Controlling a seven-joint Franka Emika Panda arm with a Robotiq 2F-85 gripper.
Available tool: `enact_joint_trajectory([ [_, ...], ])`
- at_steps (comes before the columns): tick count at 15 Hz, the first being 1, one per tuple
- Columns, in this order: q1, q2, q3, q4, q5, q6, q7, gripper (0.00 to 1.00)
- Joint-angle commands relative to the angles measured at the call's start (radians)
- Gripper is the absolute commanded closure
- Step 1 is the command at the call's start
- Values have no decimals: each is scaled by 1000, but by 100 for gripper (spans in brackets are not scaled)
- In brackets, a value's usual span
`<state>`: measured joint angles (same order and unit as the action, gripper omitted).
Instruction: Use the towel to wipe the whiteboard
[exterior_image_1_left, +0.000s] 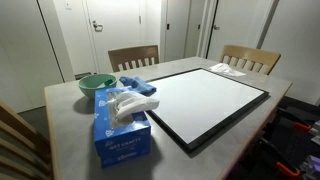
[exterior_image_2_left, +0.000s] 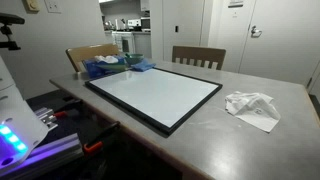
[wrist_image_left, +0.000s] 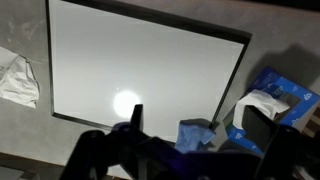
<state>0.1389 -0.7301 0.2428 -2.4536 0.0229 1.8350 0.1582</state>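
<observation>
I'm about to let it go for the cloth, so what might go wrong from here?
The towel lies close to the tissue box and the whiteboard frame; the open gripper might pinch box tissue or catch the frame. The bowl beside it could get knocked.

Exterior views face the whiteboard (exterior_image_1_left: 210, 100) from adjacent corners; wrist view — overhead.

Whiteboard (exterior_image_1_left: 208, 102): plain white face, thin black frame. Towel (exterior_image_1_left: 138, 84): blue, near the table's (exterior_image_1_left: 68, 112) edge. Bowl (exterior_image_1_left: 96, 85): green. Tissue box (exterior_image_1_left: 122, 140): blue, with a white tissue on top. Table: pale mottled grey. Crumpled paper (exterior_image_2_left: 252, 108): white, toward the opposite edge. Chairs (exterior_image_1_left: 133, 57): brown wood.
</observation>
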Motion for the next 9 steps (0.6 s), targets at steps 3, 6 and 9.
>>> enact_joint_trajectory([
  [3, 2, 15, -9, 7, -17, 14, -6, 0],
  [6, -5, 33, -17, 11, -45, 45, -20, 0],
  [9, -8, 62, -33, 16, -73, 95, -43, 0],
])
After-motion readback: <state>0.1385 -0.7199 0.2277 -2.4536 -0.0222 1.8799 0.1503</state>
